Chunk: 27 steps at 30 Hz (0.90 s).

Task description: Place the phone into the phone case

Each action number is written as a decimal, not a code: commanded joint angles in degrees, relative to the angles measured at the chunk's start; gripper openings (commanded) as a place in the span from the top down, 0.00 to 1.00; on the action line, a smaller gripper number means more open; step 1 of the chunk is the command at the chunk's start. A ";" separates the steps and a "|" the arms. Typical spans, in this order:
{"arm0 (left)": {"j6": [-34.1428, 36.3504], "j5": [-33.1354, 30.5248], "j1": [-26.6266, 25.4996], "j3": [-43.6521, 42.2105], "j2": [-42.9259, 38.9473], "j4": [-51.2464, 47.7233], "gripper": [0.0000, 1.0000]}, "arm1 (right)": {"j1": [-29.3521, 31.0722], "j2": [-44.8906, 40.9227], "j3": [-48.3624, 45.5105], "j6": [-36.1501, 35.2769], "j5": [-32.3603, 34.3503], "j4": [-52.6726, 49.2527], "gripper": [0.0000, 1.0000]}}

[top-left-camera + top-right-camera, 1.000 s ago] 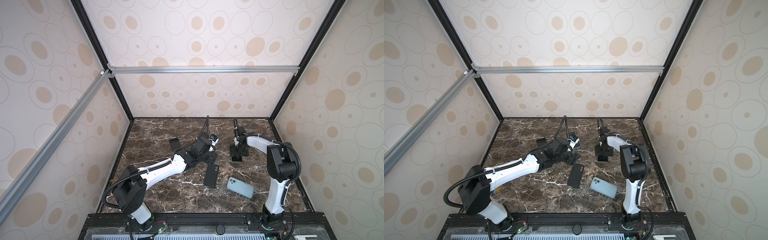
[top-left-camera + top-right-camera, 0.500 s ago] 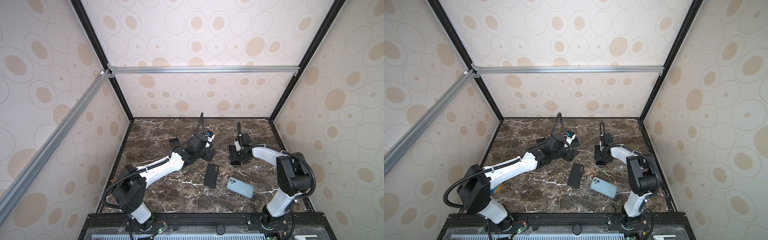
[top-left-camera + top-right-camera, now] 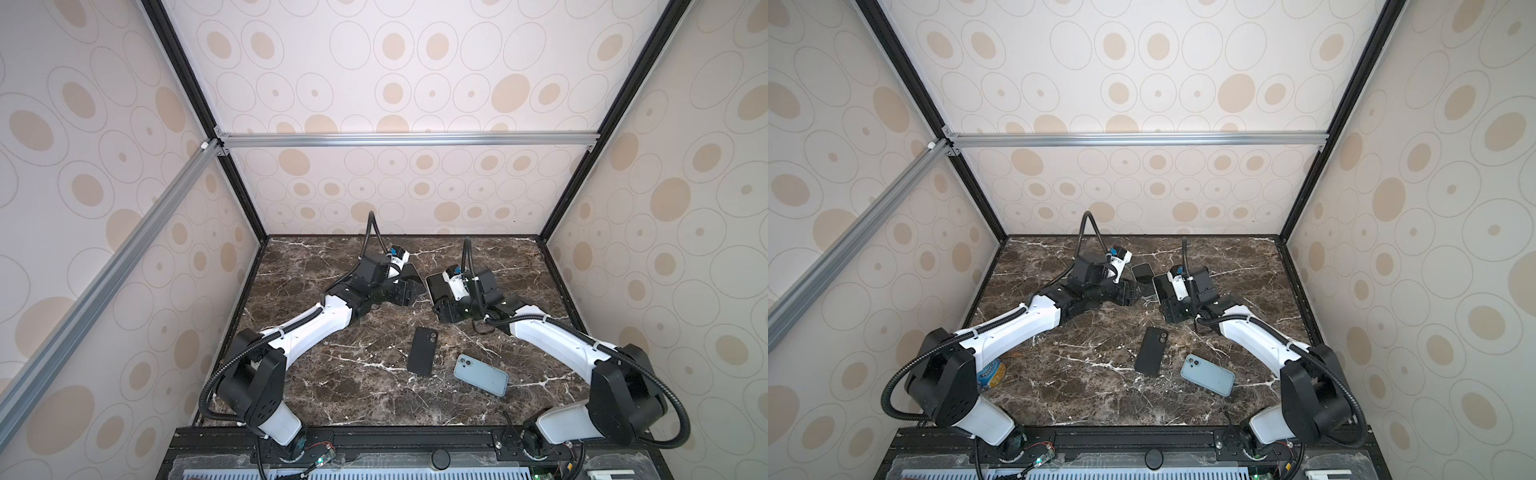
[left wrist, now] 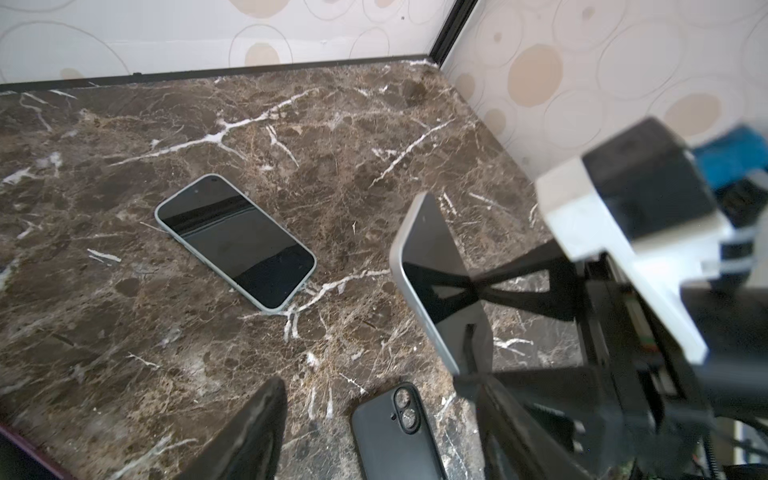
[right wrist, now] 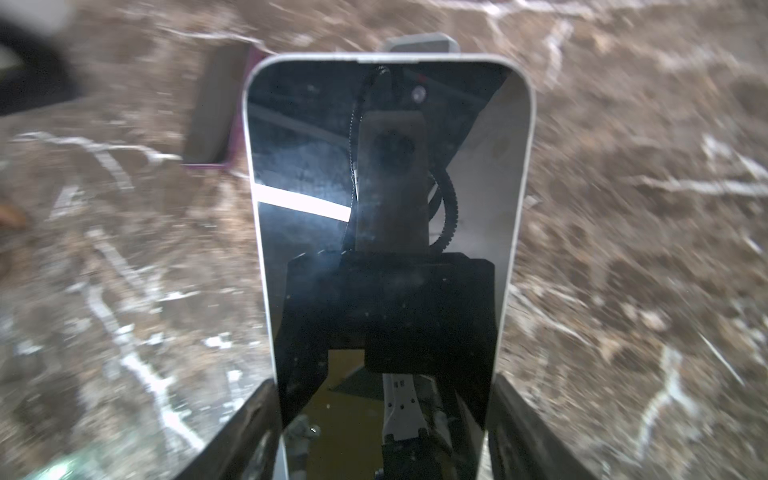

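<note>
phone [image 5: 382, 166] — silver rim, glossy black screen, rounded corners | clenched across width in right tool [image 5: 382, 386] | left tool [image 3: 405, 293] released | black case [image 3: 422, 351] flat on tabletop [image 3: 332, 395]

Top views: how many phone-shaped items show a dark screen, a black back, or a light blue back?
Dark screen: 2, the flat phone and the held phone in the right gripper
Black back: 1
Light blue back: 1
Total: 4

We are stretching our left arm [image 3: 307, 328] toward one o'clock, its left gripper [image 4: 372, 399] gaping, empty. Our right arm [image 3: 552, 336] is reaching toward eleven o'clock, its right gripper [image 5: 384, 415] clamping a phone [image 5: 386, 208].
</note>
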 commanded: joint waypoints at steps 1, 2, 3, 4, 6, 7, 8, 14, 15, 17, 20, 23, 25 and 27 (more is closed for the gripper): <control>-2.85 7.92 1.18 0.72 -2.32 2.19 0.28 | 2.19 -2.63 2.52 -2.85 -3.06 2.32 0.52; -3.26 8.54 1.41 0.59 -2.58 2.62 0.29 | 2.93 -3.03 3.30 -3.11 -3.11 2.01 0.52; -3.60 8.98 1.58 0.35 -2.71 3.10 0.30 | 3.39 -3.26 3.85 -3.37 -3.33 1.63 0.52; -4.23 9.81 1.78 0.08 -3.02 3.82 0.31 | 3.78 -3.59 4.45 -3.50 -3.67 1.26 0.52; -5.17 11.74 2.26 -0.29 -3.38 5.07 0.34 | 4.09 -4.10 5.27 -3.69 -3.96 0.77 0.52; -5.64 12.25 2.49 -0.37 -3.64 5.46 0.36 | 4.29 -4.39 5.57 -3.86 -4.14 0.43 0.52; -6.05 12.68 2.71 -0.68 -3.90 5.89 0.38 | 4.51 -4.71 5.82 -4.14 -4.18 0.17 0.52; -8.76 15.73 3.97 -2.14 -5.16 9.62 0.54 | 5.82 -6.33 6.15 -6.06 -3.13 -1.39 0.52; -9.17 16.10 4.00 -2.27 -5.08 9.96 0.57 | 5.93 -6.43 6.21 -6.19 -3.04 -1.61 0.52; -10.04 17.07 4.07 -2.33 -4.56 10.38 0.59 | 6.28 -6.74 6.46 -6.35 -3.00 -1.88 0.52; -10.92 18.81 4.08 -2.02 -3.38 10.42 0.67 | 6.78 -6.88 6.62 -6.44 -2.82 -1.78 0.51; -12.19 20.82 4.07 -1.62 -2.36 10.85 0.77 | 7.06 -6.46 7.16 -6.76 -2.55 -2.22 0.51; -13.24 22.37 4.07 -1.85 -2.17 12.08 0.89 | 7.31 -6.52 7.53 -6.93 -1.94 -2.50 0.51; -14.06 23.45 4.07 -2.43 -2.34 13.92 1.00 | 7.53 -6.77 7.47 -6.74 -1.46 -2.07 0.51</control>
